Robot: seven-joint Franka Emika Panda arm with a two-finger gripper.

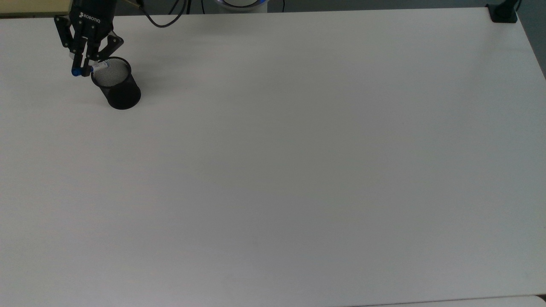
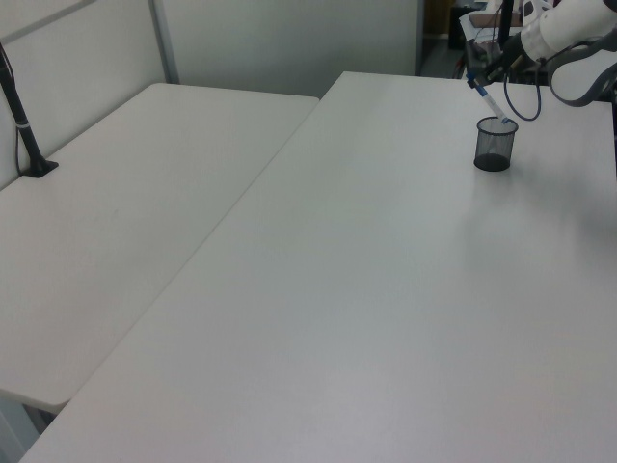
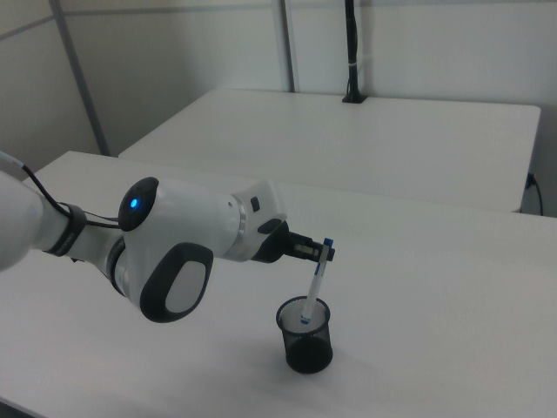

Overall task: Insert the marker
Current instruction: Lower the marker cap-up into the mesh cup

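A black mesh cup (image 1: 121, 91) stands near the far left corner of the white table (image 1: 298, 170) in the top view. My gripper (image 1: 82, 68) hovers just beyond the cup's rim, on the top view's left, shut on the marker (image 1: 99, 66). The marker is tilted. Its blue cap (image 1: 76, 72) points up and away from the cup, and its lower end dips inside the cup's mouth. In the right view the marker (image 3: 314, 286) slants down from the gripper (image 3: 320, 252) into the cup (image 3: 306, 338). In the left view the marker (image 2: 489, 100) leans into the cup (image 2: 495, 146).
A black clamp (image 1: 503, 13) sits on the far right corner in the top view. The arm's cable (image 1: 162, 20) loops over the far edge beside the robot base (image 1: 241, 4). A second table (image 2: 116, 193) adjoins, carrying a black post (image 2: 24, 125).
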